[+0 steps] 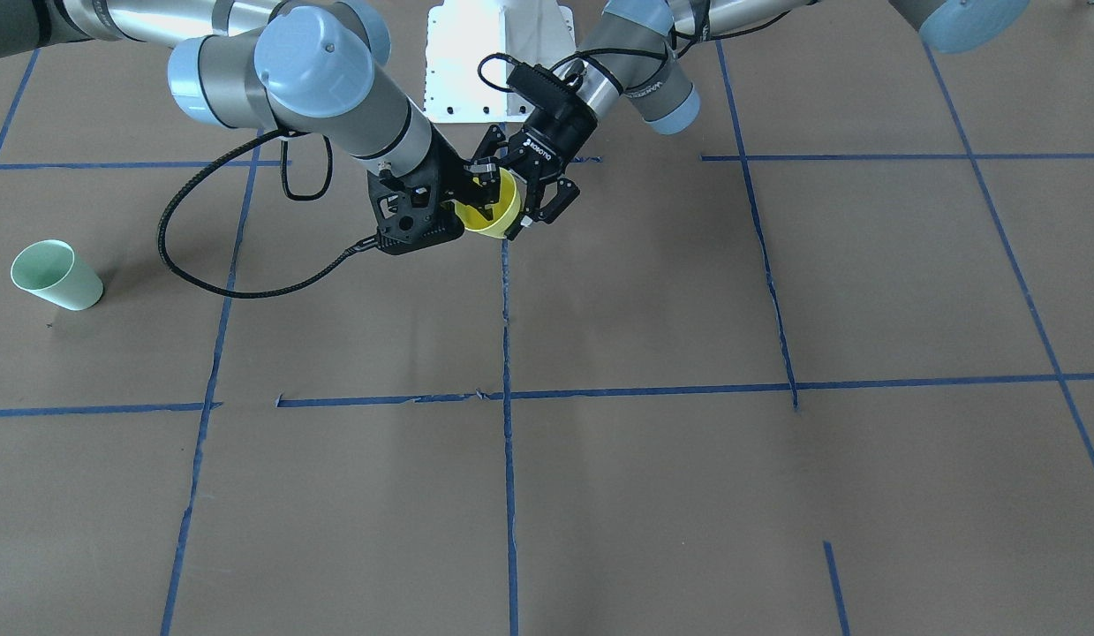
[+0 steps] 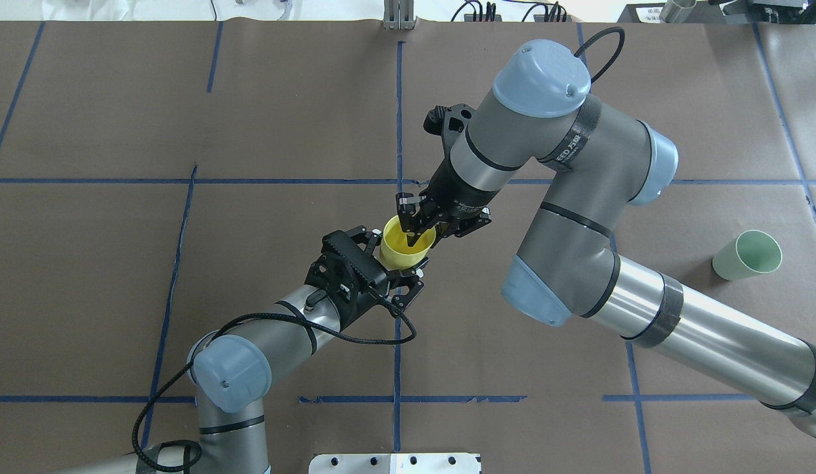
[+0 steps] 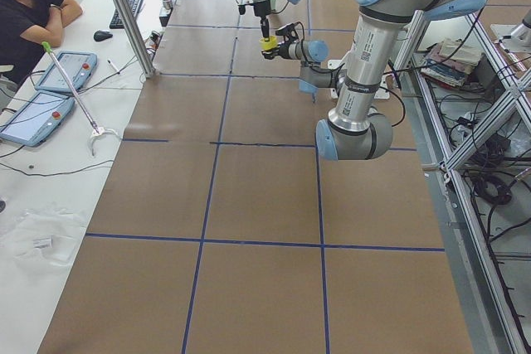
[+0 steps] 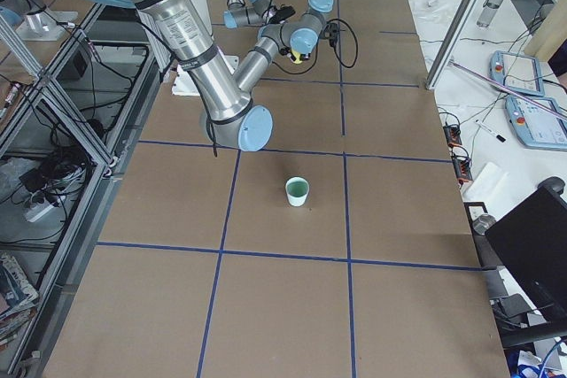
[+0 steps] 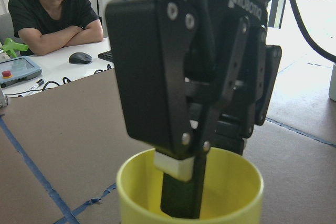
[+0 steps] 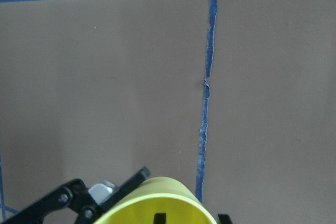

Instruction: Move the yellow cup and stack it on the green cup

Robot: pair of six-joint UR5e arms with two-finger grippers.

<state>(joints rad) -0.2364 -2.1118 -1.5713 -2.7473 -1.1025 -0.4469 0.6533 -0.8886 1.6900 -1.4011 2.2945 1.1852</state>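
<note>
— Hanging where, the yellow cup [image 2: 398, 253]?
— In the air over the middle of the table [image 2: 249, 131], upright and mouth up, between the two grippers. The green cup [image 2: 747, 255] stands well apart on the robot's right side, also mouth up.
— Which arm is nearer the green one?
— The right, so I judge the carry is its job.
— And the right gripper [image 2: 415, 232]?
— It comes straight down on the rim. One finger [image 5: 181, 198] reaches inside the cup and the pale pad [image 5: 177, 165] of the other sits against the outside, but they don't pinch the wall yet, still well apart.
— The left gripper [image 2: 393, 264]?
— It comes in from the side, low on the cup, fingers spread wide astride the body. They press on it.
— The next move?
— Likely the left backs off sideways, then the right carries.
</note>
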